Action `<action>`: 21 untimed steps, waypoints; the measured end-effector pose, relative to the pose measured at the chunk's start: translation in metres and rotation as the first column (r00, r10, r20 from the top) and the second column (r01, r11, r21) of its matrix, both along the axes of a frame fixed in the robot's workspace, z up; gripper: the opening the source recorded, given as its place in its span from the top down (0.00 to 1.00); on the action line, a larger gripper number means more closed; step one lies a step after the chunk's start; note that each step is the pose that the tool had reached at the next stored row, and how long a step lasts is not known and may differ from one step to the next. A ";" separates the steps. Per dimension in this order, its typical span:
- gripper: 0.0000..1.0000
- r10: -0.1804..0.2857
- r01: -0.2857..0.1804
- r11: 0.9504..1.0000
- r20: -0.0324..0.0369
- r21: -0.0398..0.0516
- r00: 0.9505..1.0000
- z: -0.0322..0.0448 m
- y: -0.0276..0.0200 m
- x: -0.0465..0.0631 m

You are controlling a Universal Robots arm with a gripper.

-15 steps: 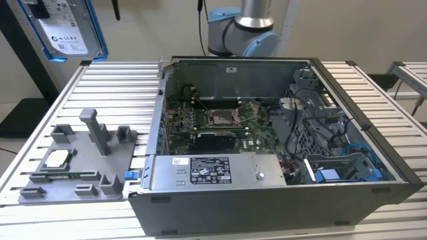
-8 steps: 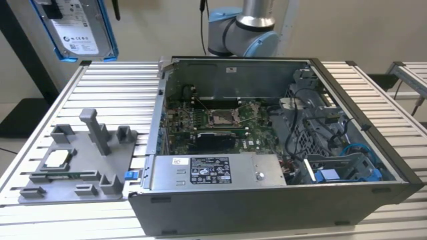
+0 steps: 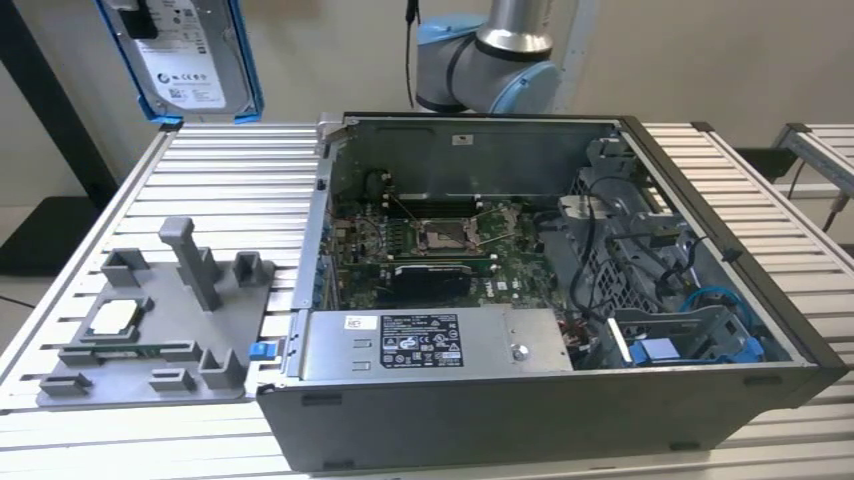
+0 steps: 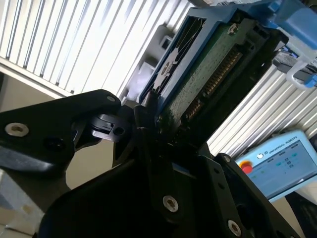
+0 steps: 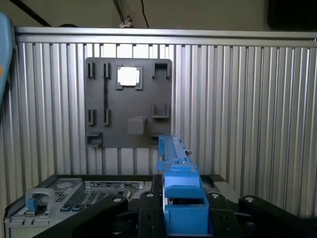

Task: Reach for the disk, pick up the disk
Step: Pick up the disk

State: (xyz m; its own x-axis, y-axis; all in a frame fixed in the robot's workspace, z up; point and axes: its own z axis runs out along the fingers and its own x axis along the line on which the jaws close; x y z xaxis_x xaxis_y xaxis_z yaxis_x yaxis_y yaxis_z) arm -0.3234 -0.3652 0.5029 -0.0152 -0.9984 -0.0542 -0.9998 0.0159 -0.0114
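The disk (image 3: 187, 60), silver with a white label and blue rails, hangs upright in the air above the table's back corner at the exterior view's left. In the second wrist view its green circuit-board underside (image 4: 208, 69) and blue frame sit between my black fingers (image 4: 143, 116). In the first wrist view the disk's blue rail edge (image 5: 178, 183) stands up from the gripper (image 5: 184, 203), which is shut on the disk. The disk is well clear of the grey fixture plate (image 3: 154, 330) below.
An open computer case (image 3: 467, 150) takes up the table's middle, with a labelled silver box (image 3: 427, 340) at its front. The fixture plate (image 5: 111, 106) carries a small square chip (image 5: 128, 76) and upright pegs. The arm's base (image 3: 487, 60) stands behind the case. A teach pendant (image 4: 282, 163) lies below.
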 end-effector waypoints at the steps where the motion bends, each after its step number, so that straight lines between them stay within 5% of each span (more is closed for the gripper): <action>1: 1.00 0.000 0.000 1.000 0.000 0.000 1.000 0.0000 0.0000 0.003; 21: 1.00 0.000 0.000 1.000 0.000 0.000 1.000 -0.0005 0.0000 0.082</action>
